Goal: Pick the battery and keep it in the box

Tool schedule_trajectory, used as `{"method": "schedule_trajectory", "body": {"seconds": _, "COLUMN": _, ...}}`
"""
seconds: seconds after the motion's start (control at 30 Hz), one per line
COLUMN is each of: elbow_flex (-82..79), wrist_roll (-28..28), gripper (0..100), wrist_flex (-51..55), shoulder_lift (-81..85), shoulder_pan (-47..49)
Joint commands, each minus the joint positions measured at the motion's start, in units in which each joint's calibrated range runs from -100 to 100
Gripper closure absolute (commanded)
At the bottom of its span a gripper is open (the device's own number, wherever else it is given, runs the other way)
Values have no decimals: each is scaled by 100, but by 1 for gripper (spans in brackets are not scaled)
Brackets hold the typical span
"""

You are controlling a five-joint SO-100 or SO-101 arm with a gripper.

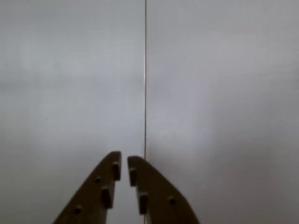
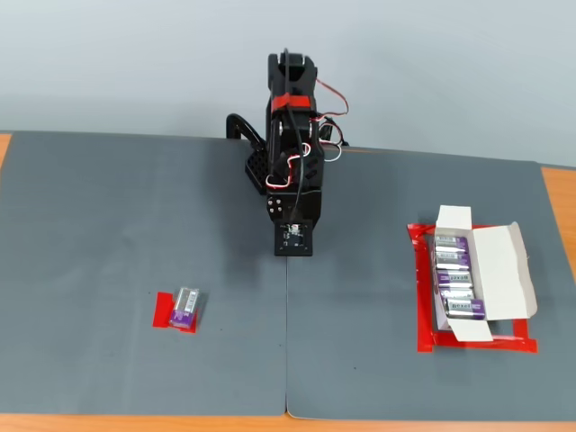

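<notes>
A battery (image 2: 185, 307), a silver pack with a purple band, lies on a flat red tape patch (image 2: 164, 313) at the front left of the grey mat in the fixed view. The white box (image 2: 501, 268) lies open at the right with its lid flap folded out, and several battery packs (image 2: 456, 279) sit inside it in a row. My gripper (image 2: 293, 241) hangs at the back centre on the folded arm, far from both. In the wrist view the gripper (image 1: 124, 159) has its fingers almost touching with nothing between them, over bare mat. The battery and box are out of the wrist view.
A seam (image 1: 145, 74) between two grey mat sheets (image 2: 108, 225) runs down the middle, right by the fingertips. A red tape outline (image 2: 423, 310) frames the box. The orange table edge (image 2: 558, 193) shows at the right of the fixed view.
</notes>
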State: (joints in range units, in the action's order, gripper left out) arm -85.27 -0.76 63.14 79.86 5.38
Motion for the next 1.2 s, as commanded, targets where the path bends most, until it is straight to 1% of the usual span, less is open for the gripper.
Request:
{"method": "schedule_trajectory", "body": {"seconds": 0.0, "elbow_flex": 843, "wrist_roll": 21, "gripper": 98, "wrist_flex": -133, "shoulder_lift": -716, "shoulder_pan": -146}}
{"method": "schedule_trajectory", "body": {"seconds": 0.6, "elbow_flex": 3647, "wrist_roll": 26, "gripper": 98, "wrist_flex": -151, "shoulder_lift": -4252, "shoulder_pan": -2056}}
{"method": "schedule_trajectory", "body": {"seconds": 0.8, "elbow_flex": 4470, "wrist_roll": 37, "gripper": 98, "wrist_flex": -151, "shoulder_lift": -5210, "shoulder_pan": -2429}}
{"method": "schedule_trajectory", "body": {"seconds": 1.0, "elbow_flex": 4913, "wrist_roll": 459, "gripper": 98, "wrist_flex": -212, "shoulder_lift": -5897, "shoulder_pan": -2616}}
{"method": "schedule_trajectory", "body": {"seconds": 1.17, "elbow_flex": 4932, "wrist_roll": 698, "gripper": 98, "wrist_flex": -1001, "shoulder_lift": -6337, "shoulder_pan": -2809}}
